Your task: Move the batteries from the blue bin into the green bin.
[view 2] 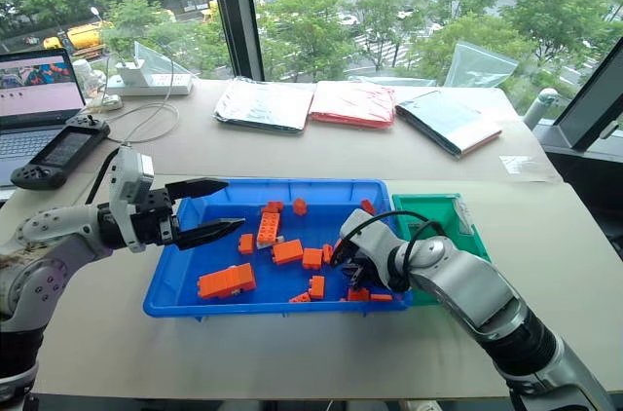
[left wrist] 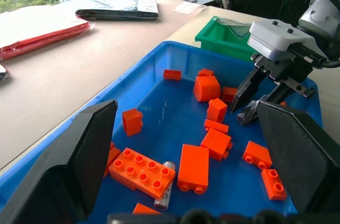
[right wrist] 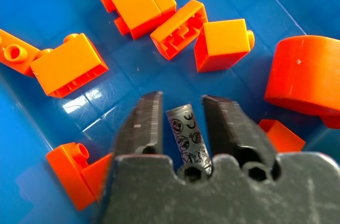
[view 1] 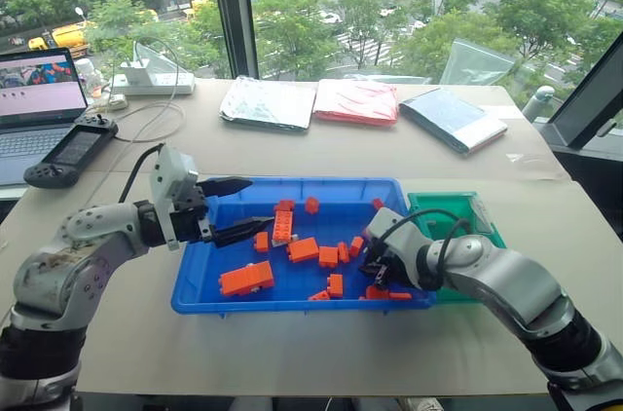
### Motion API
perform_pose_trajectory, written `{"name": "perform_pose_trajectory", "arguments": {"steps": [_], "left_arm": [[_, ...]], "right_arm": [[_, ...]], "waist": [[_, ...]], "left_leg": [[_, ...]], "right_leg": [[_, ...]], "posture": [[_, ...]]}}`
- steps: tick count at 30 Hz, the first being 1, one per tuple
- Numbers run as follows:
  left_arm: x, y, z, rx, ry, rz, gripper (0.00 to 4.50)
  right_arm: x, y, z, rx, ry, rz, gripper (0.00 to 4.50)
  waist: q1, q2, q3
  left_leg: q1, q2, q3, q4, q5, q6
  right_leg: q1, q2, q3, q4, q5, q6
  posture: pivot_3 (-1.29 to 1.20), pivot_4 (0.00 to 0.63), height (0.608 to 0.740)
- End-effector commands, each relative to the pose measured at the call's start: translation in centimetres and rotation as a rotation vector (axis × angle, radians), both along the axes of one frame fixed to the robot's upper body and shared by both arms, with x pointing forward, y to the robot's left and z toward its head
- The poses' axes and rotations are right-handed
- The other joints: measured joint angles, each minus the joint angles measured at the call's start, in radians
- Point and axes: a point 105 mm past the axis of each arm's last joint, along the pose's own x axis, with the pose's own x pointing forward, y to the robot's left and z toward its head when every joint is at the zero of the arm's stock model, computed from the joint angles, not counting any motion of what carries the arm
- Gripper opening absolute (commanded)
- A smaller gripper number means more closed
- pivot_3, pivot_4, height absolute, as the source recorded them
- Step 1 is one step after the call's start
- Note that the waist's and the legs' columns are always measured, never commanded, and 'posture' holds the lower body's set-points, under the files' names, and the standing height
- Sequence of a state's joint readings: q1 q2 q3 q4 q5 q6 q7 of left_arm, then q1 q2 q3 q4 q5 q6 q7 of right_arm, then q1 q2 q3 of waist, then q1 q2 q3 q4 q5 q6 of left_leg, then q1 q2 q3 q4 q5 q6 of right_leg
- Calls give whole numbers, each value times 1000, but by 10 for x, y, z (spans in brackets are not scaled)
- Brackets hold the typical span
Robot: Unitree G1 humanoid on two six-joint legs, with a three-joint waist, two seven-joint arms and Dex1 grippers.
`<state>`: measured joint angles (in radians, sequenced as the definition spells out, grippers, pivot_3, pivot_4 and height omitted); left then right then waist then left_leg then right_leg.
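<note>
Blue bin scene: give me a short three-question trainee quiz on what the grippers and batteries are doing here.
1. True or false: the right gripper has a battery lying between its fingers over the blue bin.
2. Where is the second battery? A) in the green bin B) in the blue bin beside a long orange brick C) on the table
3. Fill in: the left gripper hangs over the blue bin with its fingers ____.

Key: 1 true; 2 B; 3 open.
</note>
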<state>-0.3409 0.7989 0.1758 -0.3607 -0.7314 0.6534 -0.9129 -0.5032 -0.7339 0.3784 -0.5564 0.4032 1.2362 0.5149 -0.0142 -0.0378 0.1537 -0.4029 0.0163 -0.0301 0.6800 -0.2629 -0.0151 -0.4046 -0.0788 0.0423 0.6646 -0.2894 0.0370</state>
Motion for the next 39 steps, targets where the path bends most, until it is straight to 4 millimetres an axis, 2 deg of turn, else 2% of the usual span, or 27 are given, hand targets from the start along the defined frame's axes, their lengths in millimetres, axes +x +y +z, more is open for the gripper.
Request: {"name": "perform_pose_trajectory", "arguments": {"steps": [1,12,16,21,27,30,34,39], "left_arm": [[-5,-5,10,5,-45,-27,4500],[-5,-7,12,0,-47,-26,4500],[-5,-6,13,-1,-47,-24,4500],[-8,-5,11,-1,-46,-23,4500],[-8,-4,10,-3,-43,-22,4500],[-6,-4,10,-5,-41,-22,4500],[-4,-5,11,-7,-41,-21,4500],[-4,-6,11,-7,-38,-22,4500]], "right_arm": [[-2,-5,-1,-3,7,-11,2749],[-2,-13,-4,-21,24,-44,2749],[-3,-14,-8,-28,38,-40,1760],[-3,-13,-8,-31,37,-33,77],[-2,-9,-3,-15,21,-20,30],[0,-2,12,36,-13,-3,30],[2,8,51,132,-88,37,30],[-1,5,83,162,-141,76,30]], "waist": [[0,0,0],[2,0,0],[2,0,0],[2,0,0],[2,0,0],[1,0,0],[0,0,0],[-1,0,0]], "left_leg": [[0,0,0,0,0,0],[0,0,0,0,0,0],[0,0,0,0,0,0],[1,0,0,1,0,0],[2,0,0,1,0,0],[2,0,0,0,0,0],[1,0,0,0,0,0],[1,0,-1,0,0,0]], "right_leg": [[0,0,0,0,0,0],[1,0,0,0,0,0],[1,0,0,0,0,0],[1,0,0,0,0,0],[2,0,0,0,0,0],[1,0,0,0,0,0],[0,0,1,1,0,0],[0,1,0,0,0,0]], "posture": [[0,150,740],[0,150,740],[0,150,740],[0,150,740],[0,150,740],[0,150,740],[0,150,740],[0,150,740]]}}
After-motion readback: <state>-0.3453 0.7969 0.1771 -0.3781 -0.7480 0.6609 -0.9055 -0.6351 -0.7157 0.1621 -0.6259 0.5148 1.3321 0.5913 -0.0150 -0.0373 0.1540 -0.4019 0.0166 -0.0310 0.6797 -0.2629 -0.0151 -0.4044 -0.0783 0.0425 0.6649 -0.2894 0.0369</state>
